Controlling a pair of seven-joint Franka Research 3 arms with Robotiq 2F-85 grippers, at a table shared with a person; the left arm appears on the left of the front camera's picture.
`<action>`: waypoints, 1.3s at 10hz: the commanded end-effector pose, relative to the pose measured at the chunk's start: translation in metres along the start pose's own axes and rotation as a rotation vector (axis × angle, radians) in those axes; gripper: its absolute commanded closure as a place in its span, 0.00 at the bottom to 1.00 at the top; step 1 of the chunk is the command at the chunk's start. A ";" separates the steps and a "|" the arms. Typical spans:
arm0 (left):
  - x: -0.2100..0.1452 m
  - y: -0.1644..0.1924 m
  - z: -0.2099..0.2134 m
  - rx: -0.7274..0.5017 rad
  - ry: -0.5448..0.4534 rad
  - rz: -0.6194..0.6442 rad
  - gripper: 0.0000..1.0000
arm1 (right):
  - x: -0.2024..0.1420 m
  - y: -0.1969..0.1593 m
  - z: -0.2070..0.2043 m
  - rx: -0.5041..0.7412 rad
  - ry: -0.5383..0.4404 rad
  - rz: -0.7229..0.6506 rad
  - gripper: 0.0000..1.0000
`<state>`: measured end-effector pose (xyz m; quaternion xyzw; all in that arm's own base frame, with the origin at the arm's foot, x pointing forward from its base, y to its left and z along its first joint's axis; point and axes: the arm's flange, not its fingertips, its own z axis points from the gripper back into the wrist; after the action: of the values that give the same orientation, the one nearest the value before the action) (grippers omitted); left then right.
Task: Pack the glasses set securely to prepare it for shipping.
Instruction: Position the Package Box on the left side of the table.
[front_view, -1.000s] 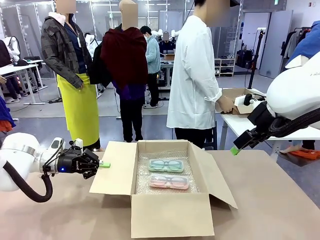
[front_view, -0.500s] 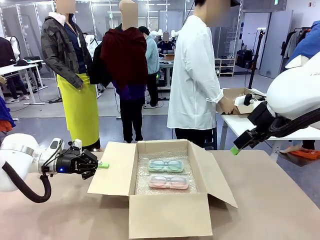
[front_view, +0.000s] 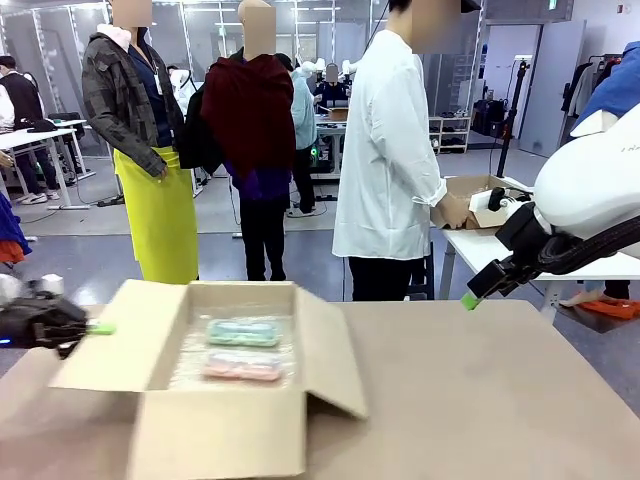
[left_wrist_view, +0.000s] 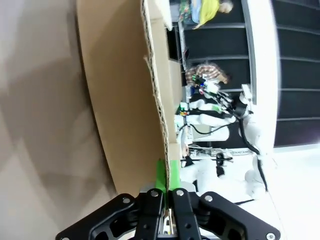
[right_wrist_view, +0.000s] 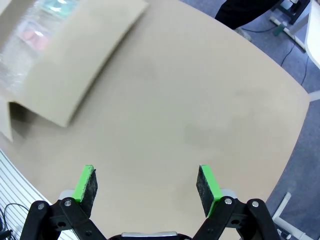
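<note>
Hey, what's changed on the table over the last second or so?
The left gripper, shut on the box's left flap, has dragged the cardboard box toward the robot's left; the box looks motion-blurred. The mint case and pink case rode along inside on the bubble wrap. The right gripper stayed open and raised at the right, and the person stayed turned to the side table.
</note>
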<state>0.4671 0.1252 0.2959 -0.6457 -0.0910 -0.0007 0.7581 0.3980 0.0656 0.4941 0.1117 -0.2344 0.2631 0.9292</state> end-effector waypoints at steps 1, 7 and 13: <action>0.002 0.014 0.069 -0.066 0.047 -0.001 0.98 | 0.002 0.001 0.001 -0.001 0.006 0.000 0.00; 0.035 0.047 0.195 -0.021 0.020 0.012 0.98 | 0.002 0.001 0.001 -0.001 0.006 0.000 0.00; 0.033 0.052 0.191 0.011 -0.002 -0.003 0.98 | 0.002 0.001 0.001 -0.001 0.006 0.000 0.00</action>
<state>0.4851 0.3268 0.2767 -0.6436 -0.0873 0.0006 0.7604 0.3980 0.0662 0.4943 0.1121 -0.2344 0.2641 0.9288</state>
